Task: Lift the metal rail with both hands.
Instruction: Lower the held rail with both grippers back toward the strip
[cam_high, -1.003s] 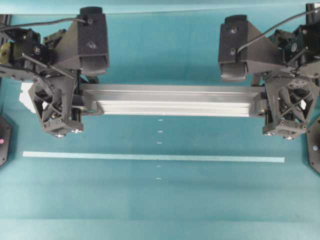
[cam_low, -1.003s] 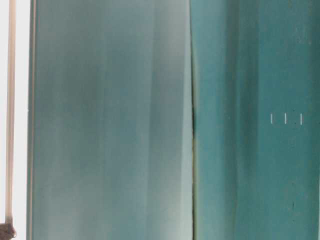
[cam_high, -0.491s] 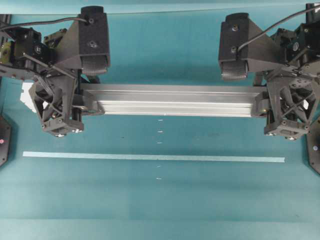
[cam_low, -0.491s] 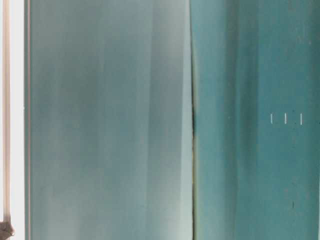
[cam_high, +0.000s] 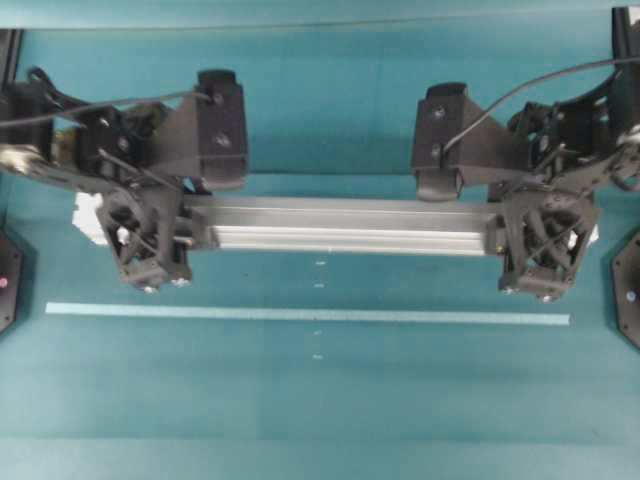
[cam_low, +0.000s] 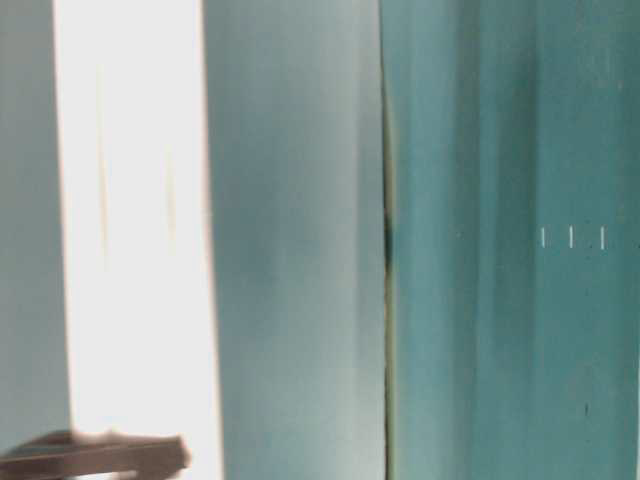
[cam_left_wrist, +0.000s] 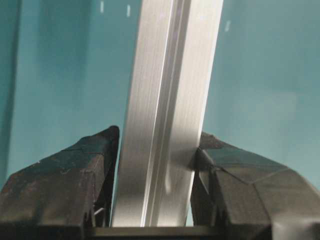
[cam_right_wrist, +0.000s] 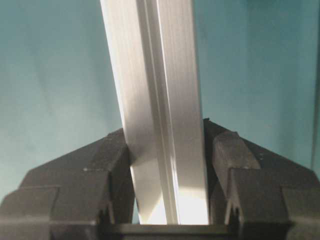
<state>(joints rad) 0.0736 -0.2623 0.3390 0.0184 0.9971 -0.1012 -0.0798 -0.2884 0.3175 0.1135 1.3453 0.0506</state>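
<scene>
Both grippers, left gripper (cam_high: 150, 240) and right gripper (cam_high: 540, 245), clamp the ends of the metal rail (cam_high: 340, 225), which lies crosswise just beyond the tape strip (cam_high: 300, 315); open teal table (cam_high: 320, 410) lies nearer.

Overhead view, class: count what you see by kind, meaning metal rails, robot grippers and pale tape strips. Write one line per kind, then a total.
Metal rail: 1
Grippers: 2, the left gripper and the right gripper, each clamped on one end of the rail
Pale tape strip: 1
Total: 4
</scene>
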